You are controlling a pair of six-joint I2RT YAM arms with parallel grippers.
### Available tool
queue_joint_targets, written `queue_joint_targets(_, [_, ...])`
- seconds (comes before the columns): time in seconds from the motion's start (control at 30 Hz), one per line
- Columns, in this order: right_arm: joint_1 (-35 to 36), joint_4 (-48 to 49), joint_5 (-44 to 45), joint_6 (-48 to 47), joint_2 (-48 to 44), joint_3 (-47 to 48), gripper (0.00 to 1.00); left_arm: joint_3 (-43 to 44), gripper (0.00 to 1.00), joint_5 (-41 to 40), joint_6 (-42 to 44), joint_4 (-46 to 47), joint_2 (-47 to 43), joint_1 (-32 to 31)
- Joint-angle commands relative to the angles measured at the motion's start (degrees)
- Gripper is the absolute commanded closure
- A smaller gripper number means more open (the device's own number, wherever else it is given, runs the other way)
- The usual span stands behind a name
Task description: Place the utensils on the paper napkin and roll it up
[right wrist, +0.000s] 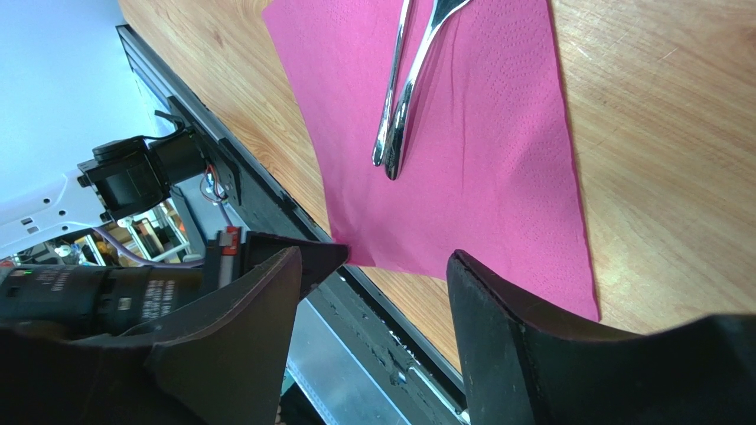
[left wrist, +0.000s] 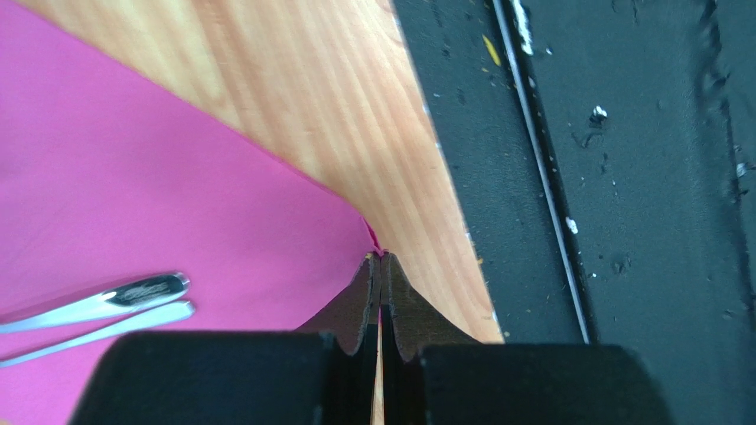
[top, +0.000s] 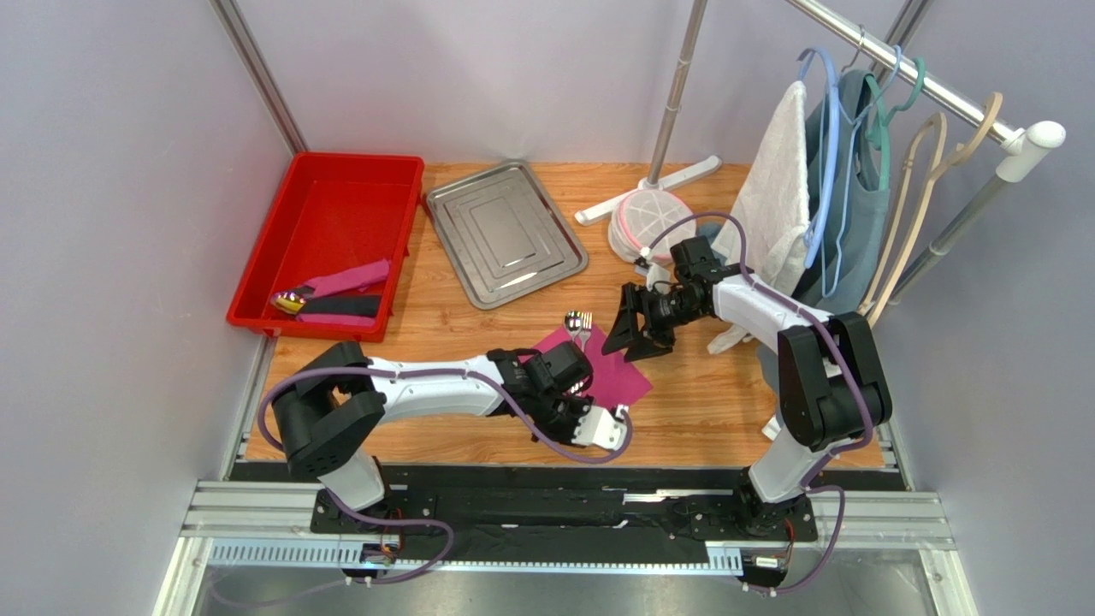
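The magenta paper napkin lies flat on the wooden table, near the front edge. Two silver utensils rest on it side by side, their handles pointing toward the near corner and their heads sticking out past the far corner. My left gripper is shut on the napkin's near corner, with a sliver of pink showing at its tips; the utensil handles lie just to its left. My right gripper hovers open over the napkin's far right side, holding nothing.
A red bin with pink rolls stands at the back left, and a steel tray lies beside it. A white stand base and a clothes rack with a white towel and hangers fill the right. A black rail borders the near table edge.
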Motion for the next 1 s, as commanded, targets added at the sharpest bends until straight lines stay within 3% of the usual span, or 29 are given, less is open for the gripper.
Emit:
queue_joint_targets(0.0, [-0.8, 0.8, -1.3, 0.7, -0.2, 0.9, 0.36, 6.6, 1.00, 5.4, -2.7, -4.1, -1.3, 4.1])
queue_joint_targets(0.23, [-2.5, 3.6, -2.0, 3.8, -0.6, -0.6, 0.43, 12.6, 1.00, 8.0, -3.4, -5.9, 2.8, 10.3])
queue_joint_targets(0.37, [-2.6, 4.5, -3.0, 5.1, -0.1, -1.5, 0.60, 17.6, 1.00, 8.1, -3.6, -6.4, 6.4, 13.7])
queue_joint_targets(0.57, [-2.6, 6.5, -4.6, 6.8, 1.0, -3.4, 0.73, 21.3, 1.00, 7.5, -3.0, -6.0, 10.8, 16.4])
queue_joint_targets(0.97, [-1.2, 8.9, -6.6, 9.1, 4.0, -4.6, 0.79, 21.3, 1.00, 3.3, -2.3, 0.1, 12.9, 18.0])
